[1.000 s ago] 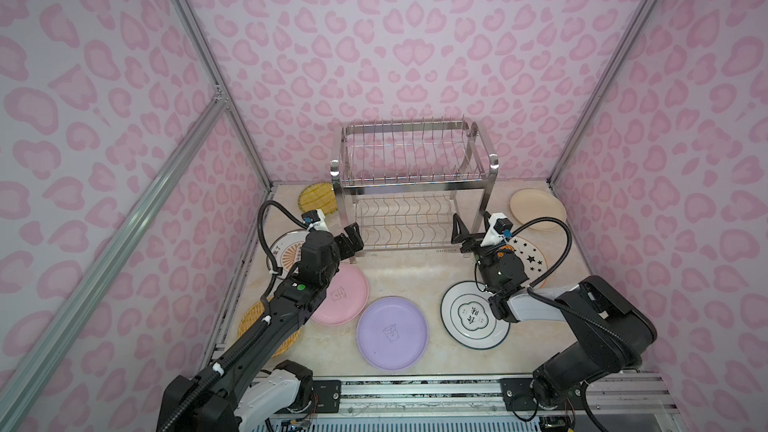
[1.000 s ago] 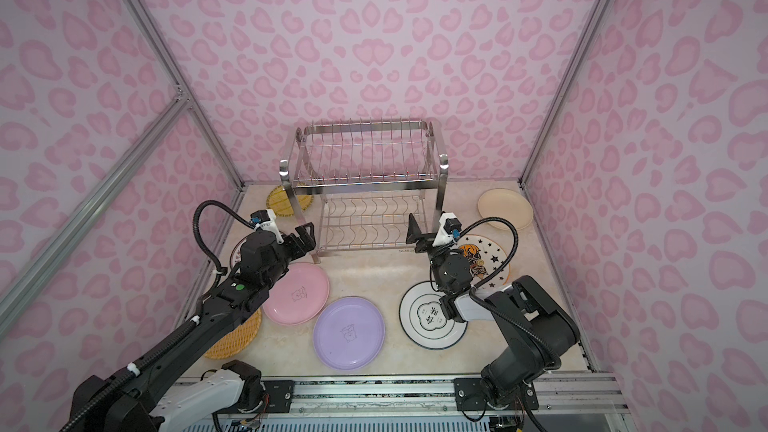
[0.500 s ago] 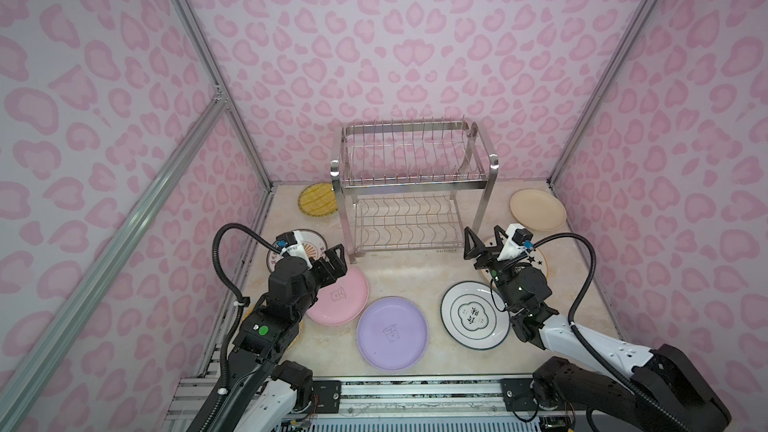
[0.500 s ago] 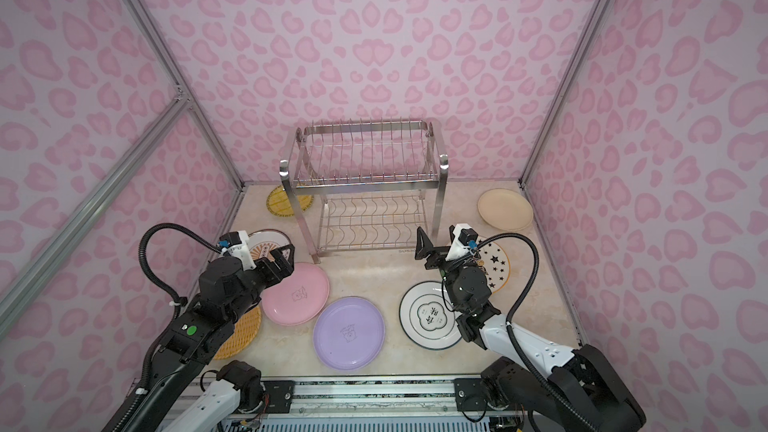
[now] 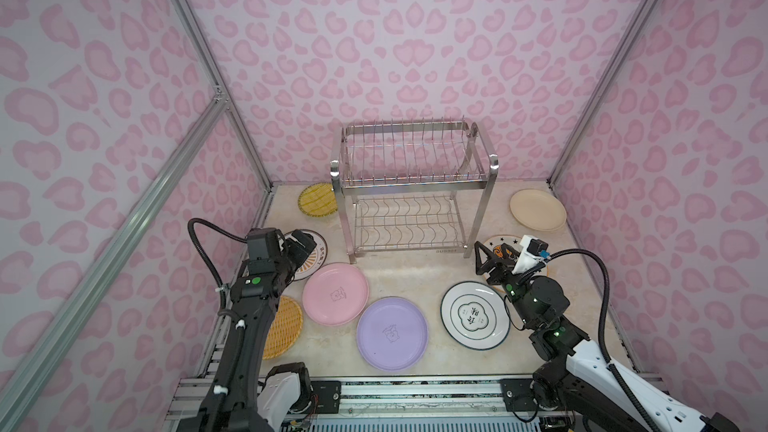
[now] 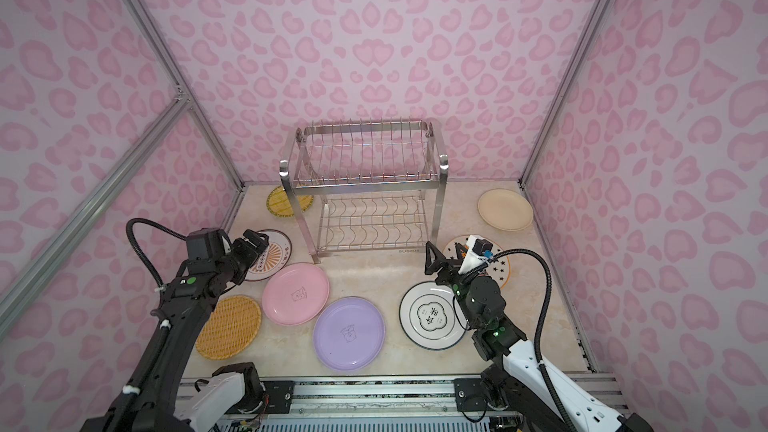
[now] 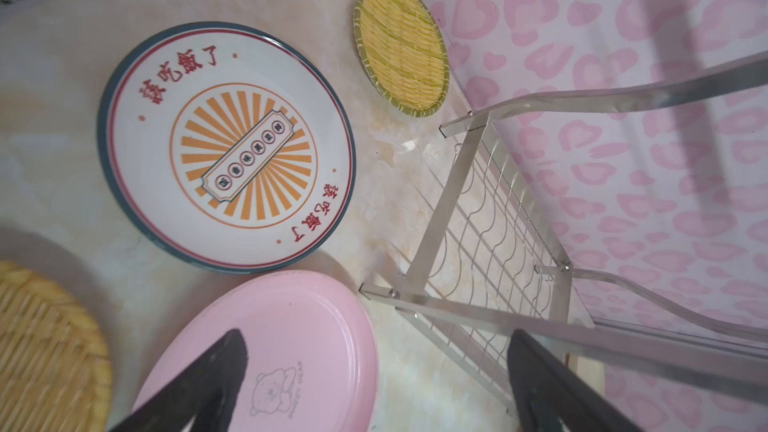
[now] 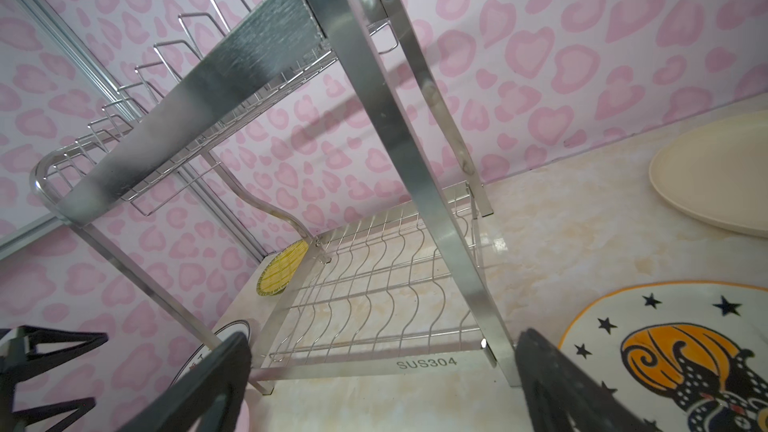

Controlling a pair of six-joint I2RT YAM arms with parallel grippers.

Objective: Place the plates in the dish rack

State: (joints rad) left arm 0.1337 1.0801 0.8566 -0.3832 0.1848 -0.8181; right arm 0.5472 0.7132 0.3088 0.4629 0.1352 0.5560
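Note:
The steel dish rack (image 5: 415, 183) (image 6: 361, 179) stands at the back with nothing in it. The plates lie flat on the table around it: yellow striped (image 5: 316, 199), orange-radial white (image 7: 226, 147), pink (image 5: 335, 293), lilac (image 5: 392, 333), orange woven-look (image 5: 282, 326), ring-emblem white (image 5: 475, 314), star-patterned (image 8: 665, 351), cream (image 5: 537, 209). My left gripper (image 5: 301, 243) (image 7: 376, 338) hovers open above the orange-radial plate and the pink plate's (image 7: 291, 359) edge. My right gripper (image 5: 498, 257) (image 8: 384, 340) hangs open over the star plate, facing the rack's (image 8: 424, 363) lower front bar. Neither holds anything.
Pink-patterned walls with aluminium posts (image 5: 199, 60) close in the table on three sides. A metal rail (image 5: 415, 392) runs along the front edge. Bare tabletop (image 5: 411, 272) lies between the rack's front and the plates.
Both arms have drawn away from the rack's front legs, the left mainly to the left, the right toward the front of the table. Both grippers stayed open. No plate has moved.

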